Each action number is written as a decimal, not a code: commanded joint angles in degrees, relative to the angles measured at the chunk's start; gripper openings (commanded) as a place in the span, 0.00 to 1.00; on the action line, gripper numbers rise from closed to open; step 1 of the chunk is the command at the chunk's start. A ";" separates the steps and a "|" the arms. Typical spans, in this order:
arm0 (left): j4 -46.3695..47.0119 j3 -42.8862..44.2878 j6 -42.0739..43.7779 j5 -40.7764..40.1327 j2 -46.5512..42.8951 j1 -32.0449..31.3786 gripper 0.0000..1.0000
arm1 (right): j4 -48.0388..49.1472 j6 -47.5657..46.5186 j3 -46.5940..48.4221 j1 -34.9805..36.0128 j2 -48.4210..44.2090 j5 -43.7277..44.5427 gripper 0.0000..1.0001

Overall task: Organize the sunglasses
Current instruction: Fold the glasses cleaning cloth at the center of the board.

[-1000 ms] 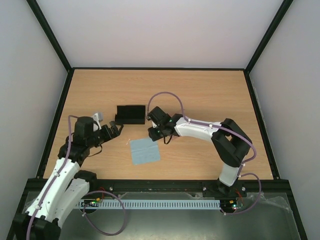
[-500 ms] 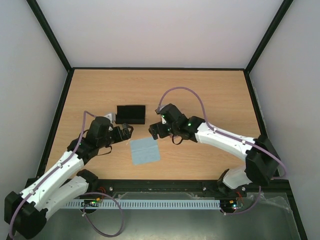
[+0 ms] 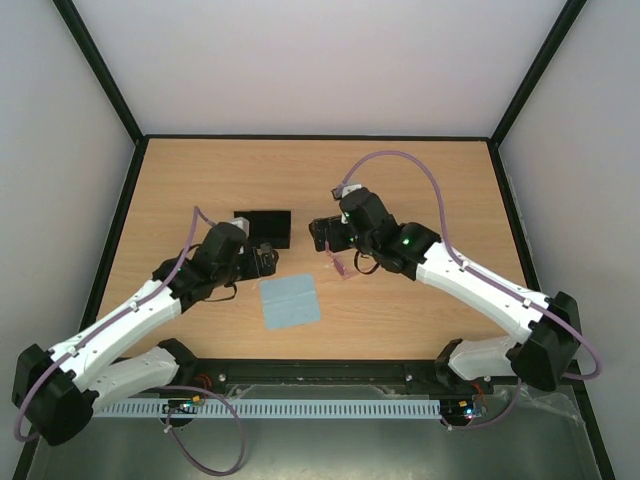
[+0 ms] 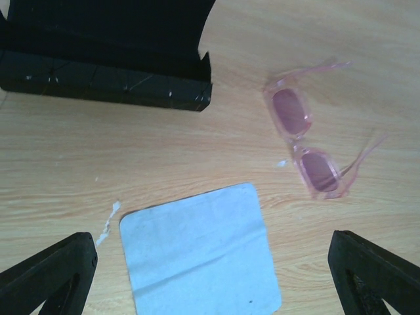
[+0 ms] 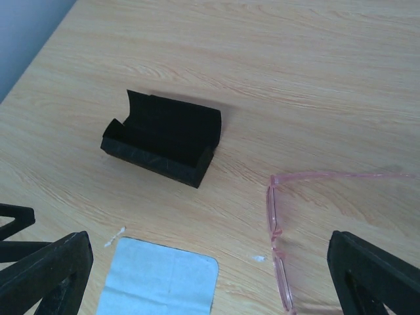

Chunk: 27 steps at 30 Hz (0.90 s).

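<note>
Fingers of the left tool stand wide apart at the bottom corners of the left wrist view, open and gripping nothing. The tool hangs above the table, over the far edge of a light blue cloth that lies flat on the wood. Beyond the cloth and to its left in that view sits a black case, a long box with its lid raised. To the right of the case, apart from it and from the cloth, lie the sunglasses. They have a thin pink frame and pinkish lenses, and they rest on the table with both slim arms unfolded and pointing away from the case.

The right tool is also open, its fingers spread wide with nothing between them. From its wrist view the sunglasses lie just below it on the wood. The case is farther off to the left, and its black inside is turned toward the camera. The sunglasses are outside the case, on the bare table.

From above, the two tools face each other across the middle of the table. The case sits just beyond the left tool, the sunglasses just beside the right one, and the cloth nearer the arm bases, between the two arms. A few small white flecks mark the wood near the cloth.
</note>
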 commanded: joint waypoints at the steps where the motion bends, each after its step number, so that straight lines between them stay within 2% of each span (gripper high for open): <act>1: -2.82 -0.49 -1.97 -4.57 2.32 -2.36 0.99 | 0.47 -4.18 -0.50 -0.26 0.73 0.01 0.99; 5: -1.23 -1.93 -3.42 -7.24 3.32 -4.40 0.99 | 5.88 0.15 -7.55 -0.26 0.77 -1.43 0.99; 9: 2.82 -5.37 -5.79 -5.99 2.70 -4.73 0.99 | 2.81 1.48 -7.77 -0.26 4.95 -5.25 0.99; 13: 3.07 -4.99 -7.66 -5.47 3.60 -6.00 0.99 | -0.25 2.28 -8.47 -0.26 5.36 -7.61 1.00; 15: 2.71 -4.97 -8.10 -6.31 3.65 -6.55 0.99 | -0.83 2.80 -9.55 -0.26 4.43 -8.97 0.95; 20: -0.84 -4.66 -7.47 -8.24 4.76 -6.86 0.99 | -3.53 4.80 -10.85 -0.26 3.64 -12.04 0.69; 22: -1.38 -5.25 -7.79 -8.77 4.17 -7.20 0.99 | -4.05 5.33 -11.09 -0.22 3.46 -13.98 0.65; 27: -2.58 -5.42 -8.53 -10.85 2.52 -7.32 0.99 | -3.47 6.36 -11.62 0.06 1.96 -14.35 0.65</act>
